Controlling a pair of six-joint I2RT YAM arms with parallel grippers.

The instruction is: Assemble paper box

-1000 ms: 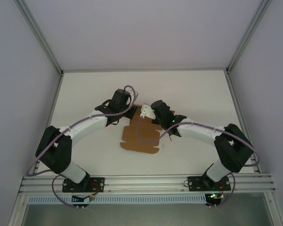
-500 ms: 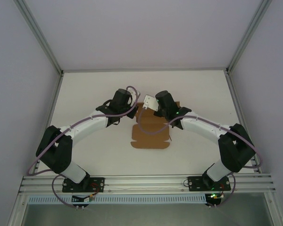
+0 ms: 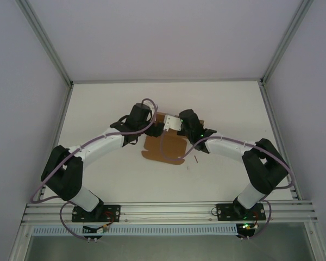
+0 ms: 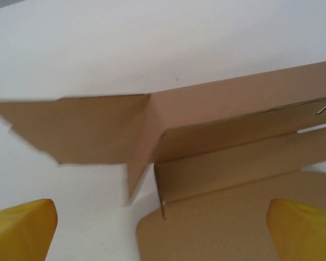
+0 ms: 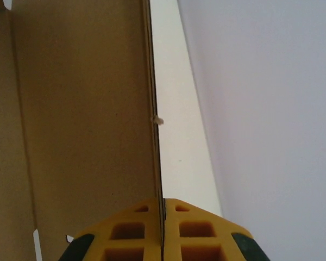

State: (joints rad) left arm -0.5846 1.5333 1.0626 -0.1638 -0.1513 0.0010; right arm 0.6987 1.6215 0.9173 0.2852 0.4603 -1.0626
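The paper box (image 3: 164,148) is a brown cardboard sheet, partly folded, lying mid-table between both arms. In the left wrist view the paper box (image 4: 223,163) has one wall raised and a flap spread to the left. My left gripper (image 3: 157,129) hovers at its far-left corner. That left gripper (image 4: 163,234) is open, its yellow fingertips (image 4: 22,231) far apart on either side of the cardboard and off it. My right gripper (image 3: 172,124) is at the far edge. This right gripper (image 5: 163,231) is shut on the thin edge of an upright cardboard panel (image 5: 81,109).
White tabletop (image 3: 233,109) spreads around the box, bounded by pale walls and aluminium frame posts (image 3: 274,60). A rail (image 3: 168,209) carrying both arm bases runs along the near edge. A small dark speck (image 3: 194,159) lies right of the box.
My left gripper has opened. The right gripper moved slightly back with the cardboard edge pinched, and the box slid away from the near edge and turned.
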